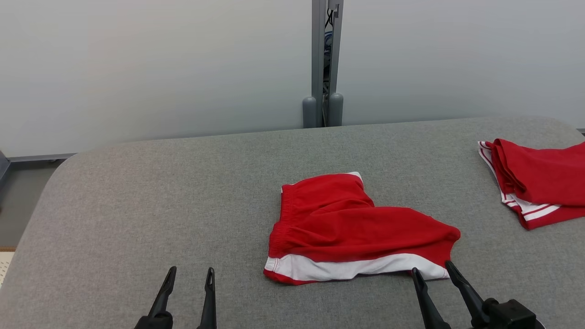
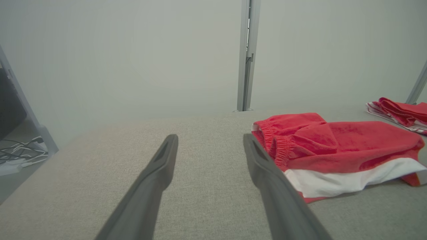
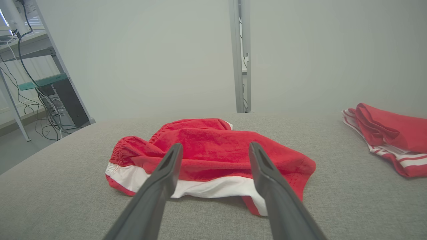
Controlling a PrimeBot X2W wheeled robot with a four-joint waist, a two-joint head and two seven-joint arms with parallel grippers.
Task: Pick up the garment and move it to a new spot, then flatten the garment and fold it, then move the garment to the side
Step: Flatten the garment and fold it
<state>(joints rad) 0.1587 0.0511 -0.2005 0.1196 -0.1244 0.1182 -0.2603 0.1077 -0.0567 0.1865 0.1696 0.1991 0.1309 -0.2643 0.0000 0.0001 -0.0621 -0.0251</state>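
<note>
- The red shorts (image 1: 356, 224) lie rumpled near the middle of the grey padded table (image 1: 137, 205). The elastic waistband is on the left, one leg is bunched over the other, and a white band runs along the near edge.
- The cloth is neither flat nor squarely folded, and nothing grips it, so we judge the first step, the pick-up, is in hand and not yet done.
- Our right gripper (image 1: 432, 267) hovers just near of the shorts' near right corner, fingers spread wide and empty, tips almost over the white hem.
- Our left gripper (image 1: 190, 272) sits near the table's near edge, well left of the waistband, fingers likewise wide apart and holding nothing.
- For the next move we would lower the right fingers onto the hem to pinch a single layer, while the left arm travels right to reach the waistband corner.
- A second pair of red shorts with white stripes (image 1: 544, 183) lies folded at the far right, well apart.
- Behind the table stands a grey post (image 1: 327, 64).
</note>
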